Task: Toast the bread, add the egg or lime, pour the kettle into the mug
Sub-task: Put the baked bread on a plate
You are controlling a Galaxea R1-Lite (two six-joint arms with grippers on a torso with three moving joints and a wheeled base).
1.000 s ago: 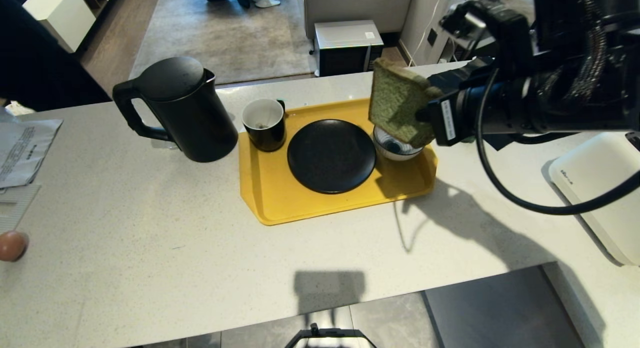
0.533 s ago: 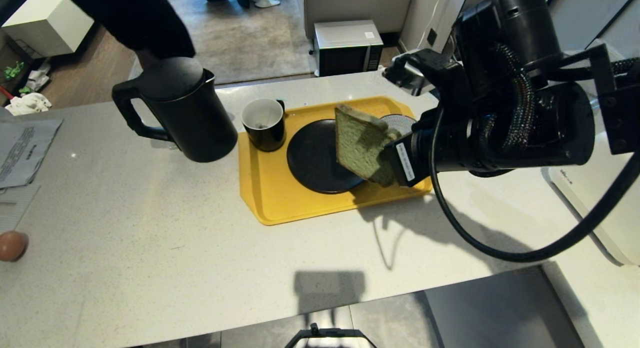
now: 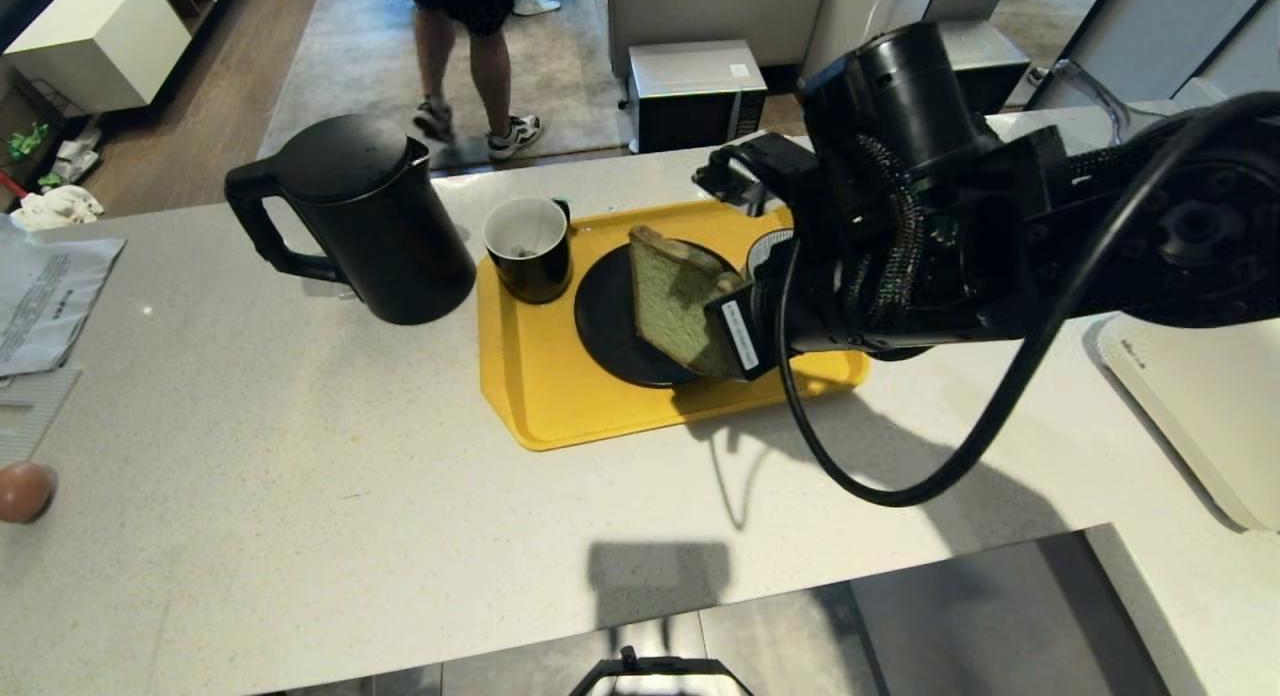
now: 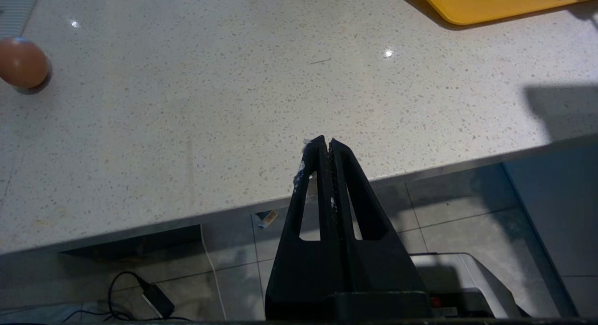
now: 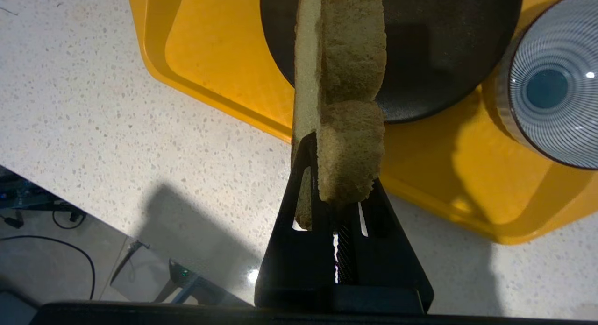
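right tool (image 3: 722, 331) – clamped tight on the bread (image 3: 675, 301), slice on edge over the black plate (image 3: 612, 321) on the yellow tray (image 3: 530, 386) | left tool (image 4: 325, 145) – pinched closed, empty, by the table (image 3: 300, 476) edge

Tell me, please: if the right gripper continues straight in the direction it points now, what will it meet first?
Probably the black plate on the yellow tray. The right gripper, shut on the bread, points towards it, and the slice's far edge would likely touch first. The exact gap is unclear.

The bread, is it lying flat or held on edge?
On edge: the bread stands tilted above the black plate, pinched by the right gripper.
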